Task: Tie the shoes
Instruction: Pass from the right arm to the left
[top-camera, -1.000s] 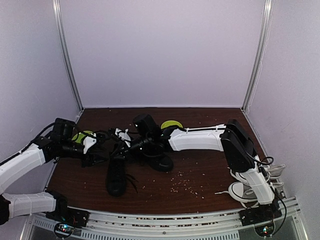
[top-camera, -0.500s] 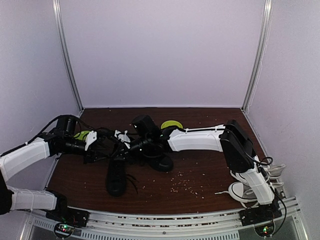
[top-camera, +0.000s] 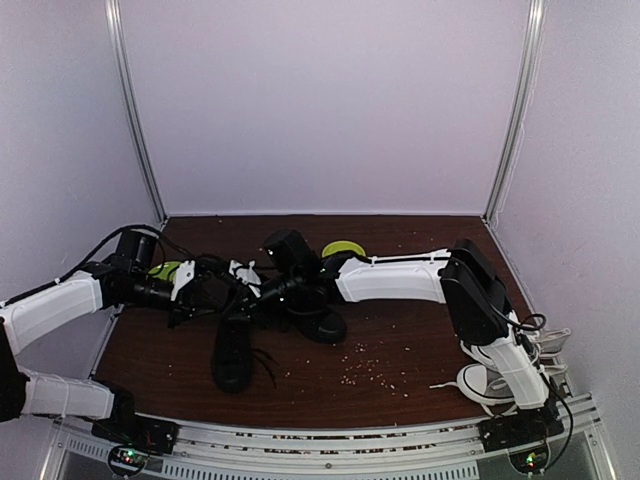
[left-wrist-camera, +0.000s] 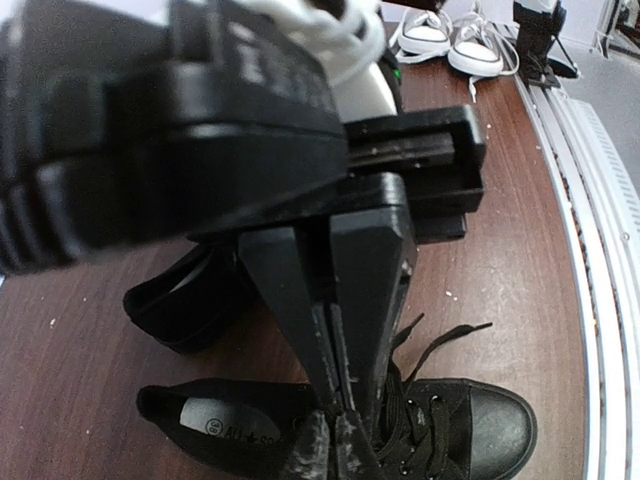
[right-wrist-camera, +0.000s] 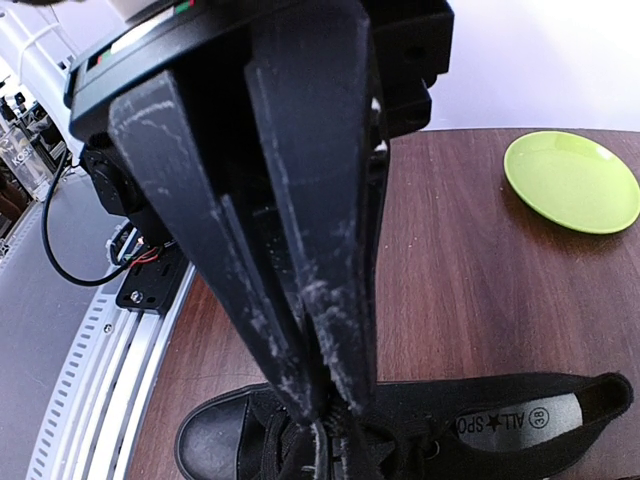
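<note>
Left fingers and right fingers are squeezed shut, tips on the black shoe's laces. Open counter lies at 3 o'clock.

Likely lab: white-walled booth, aluminium posts

shoe insole "all spo", circled 38

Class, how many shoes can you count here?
4. One black shoe mid-table, the other black shoe behind it; two white-laced sneakers side by side at the near right edge. More may be hidden.
</note>
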